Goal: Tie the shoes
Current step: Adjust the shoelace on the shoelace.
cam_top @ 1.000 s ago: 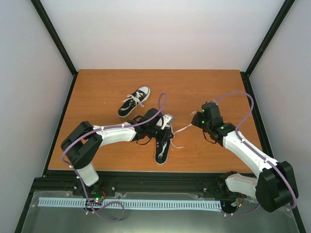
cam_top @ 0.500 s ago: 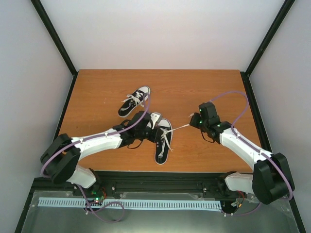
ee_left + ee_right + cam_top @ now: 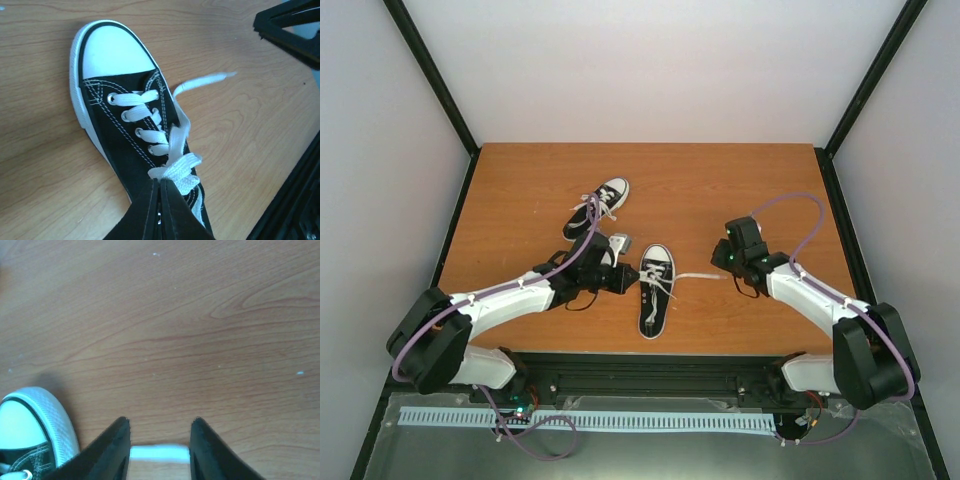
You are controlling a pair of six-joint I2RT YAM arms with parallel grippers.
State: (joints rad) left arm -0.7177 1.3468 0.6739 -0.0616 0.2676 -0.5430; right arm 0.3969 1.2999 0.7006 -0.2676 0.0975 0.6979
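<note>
White laces (image 3: 176, 167) on the nearer sneaker (image 3: 655, 297) run sideways, seemingly for tightening: left claw (image 3: 160, 182) clenched on one, right claw (image 3: 160, 424) released astride the other.

Left gripper (image 3: 160, 184) swings back to the left side of the near shoe (image 3: 654, 300) and clamps on its lace (image 3: 179, 167). Shoe straightens. Right gripper (image 3: 160, 429) lowers, jaws parting, and the lace end (image 3: 160, 454) drops flat between them.
</note>
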